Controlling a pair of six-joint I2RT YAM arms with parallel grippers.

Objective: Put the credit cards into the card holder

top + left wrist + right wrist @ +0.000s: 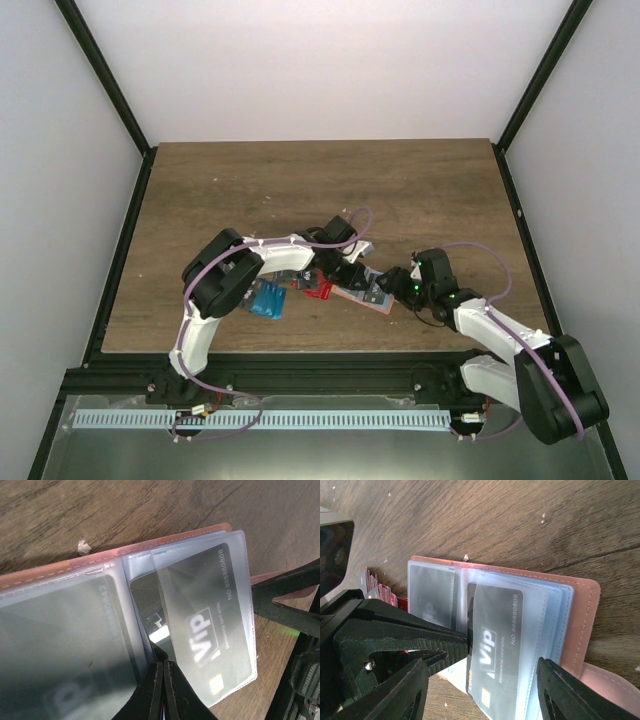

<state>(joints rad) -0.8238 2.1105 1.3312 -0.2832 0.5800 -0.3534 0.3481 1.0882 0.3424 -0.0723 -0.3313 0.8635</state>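
1. Judged from the layout, the step in hand is sliding a dark grey plastic credit card (200,630) into a clear plastic sleeve (239,555) of the open tan-pink leather-like card holder (582,610). The holder lies flat on the wooden worktop (495,520) beneath both end effectors.
2. The left end effector (163,677) is pinched narrow on the card's near corner. The card reaches ahead of its tips, partly sleeved.
3. The right end effector (481,669) is spread wide, straddling the sleeves and gripping nothing.
4. The next move probably calls for pushing the card flat and further ahead while the sleeve is steadied.
5. The card reads "ViP" and "NO" followed by digits, mostly eights. The smaller print is unreadable.

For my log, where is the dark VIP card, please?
Left wrist view, right of centre: the dark VIP card sits in the card holder sleeve, left fingers pinching its edge.
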